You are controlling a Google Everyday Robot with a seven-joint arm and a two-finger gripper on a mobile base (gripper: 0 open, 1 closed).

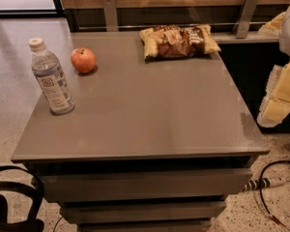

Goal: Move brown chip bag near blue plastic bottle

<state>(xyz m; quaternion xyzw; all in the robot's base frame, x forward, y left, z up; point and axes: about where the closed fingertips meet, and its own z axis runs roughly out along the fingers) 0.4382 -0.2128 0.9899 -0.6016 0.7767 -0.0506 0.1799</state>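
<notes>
The brown chip bag (179, 41) lies flat at the far edge of the grey table (150, 115), right of centre. The blue plastic bottle (51, 78) stands upright near the table's left edge, with its white cap on. My gripper (279, 103) hangs at the right edge of the view, beyond the table's right side and above the level of the bag. It is well apart from both the bag and the bottle and holds nothing that I can see.
A red apple (83, 60) sits on the table just behind and to the right of the bottle. A wooden wall with metal brackets (246, 13) runs behind the table. Cables and a power strip (266, 182) lie on the floor at right.
</notes>
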